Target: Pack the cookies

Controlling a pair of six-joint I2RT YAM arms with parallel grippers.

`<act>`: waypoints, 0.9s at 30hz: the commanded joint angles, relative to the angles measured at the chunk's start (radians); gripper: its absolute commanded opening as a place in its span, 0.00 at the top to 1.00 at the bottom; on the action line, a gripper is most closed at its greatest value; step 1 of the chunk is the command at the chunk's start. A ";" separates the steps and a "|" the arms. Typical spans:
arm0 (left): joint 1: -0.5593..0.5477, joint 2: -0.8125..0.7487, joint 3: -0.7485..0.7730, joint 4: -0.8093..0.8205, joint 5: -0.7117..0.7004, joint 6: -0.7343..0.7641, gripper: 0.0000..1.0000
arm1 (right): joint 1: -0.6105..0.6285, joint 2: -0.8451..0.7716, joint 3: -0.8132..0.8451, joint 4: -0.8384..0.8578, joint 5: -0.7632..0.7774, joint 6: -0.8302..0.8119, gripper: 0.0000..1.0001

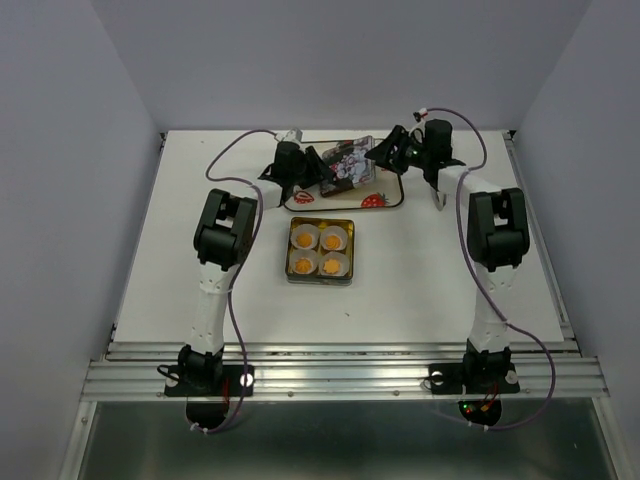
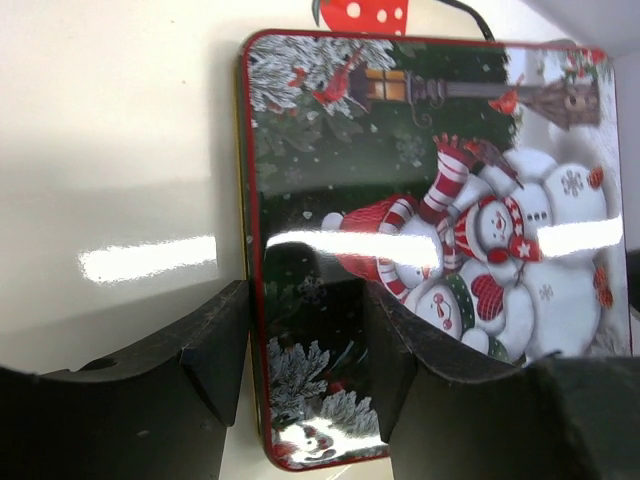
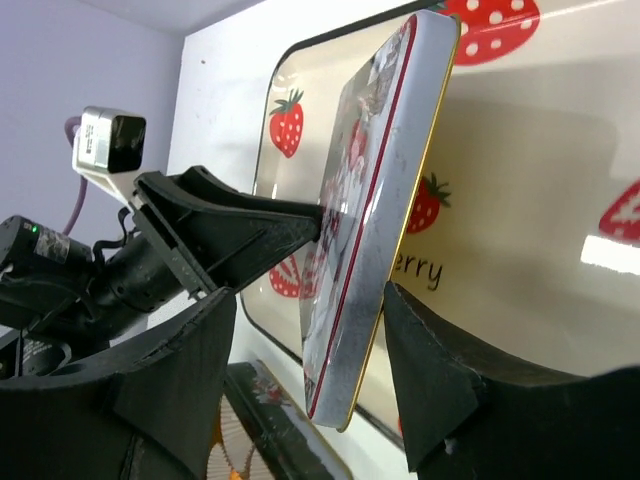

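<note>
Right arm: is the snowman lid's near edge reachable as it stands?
Likely yes: the snowman lid stands tilted over the strawberry tray, its edge inside the open right tool, nothing blocking.

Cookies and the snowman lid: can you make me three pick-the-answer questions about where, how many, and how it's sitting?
1. Where is the tin of cookies?
A. In front of the strawberry tray
B. On the tray
C. Under the tray

2. How many cookies are in the tin?
A. Two
B. Four
C. Six

3. How is the snowman lid sitting?
A. Flat on the tin
B. Upside down on the floor
C. Tipped up on its edge above the tray

Answers:
1 A: in the top view the tin sits apart from the tray, on the near side.
2 B: there are two rows of two.
3 C: the right wrist view shows it standing steeply over the tray.
</note>
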State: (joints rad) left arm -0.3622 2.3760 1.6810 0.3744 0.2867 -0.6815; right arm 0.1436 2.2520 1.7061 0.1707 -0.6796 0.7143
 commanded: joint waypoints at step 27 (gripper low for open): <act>-0.277 -0.043 0.078 -0.131 0.233 0.143 0.53 | 0.011 -0.597 -0.743 -0.025 0.248 0.022 0.21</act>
State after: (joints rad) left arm -0.6437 2.3726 1.7760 0.3256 0.4900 -0.5575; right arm 0.1501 1.7329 0.9504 0.0742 -0.4889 0.7631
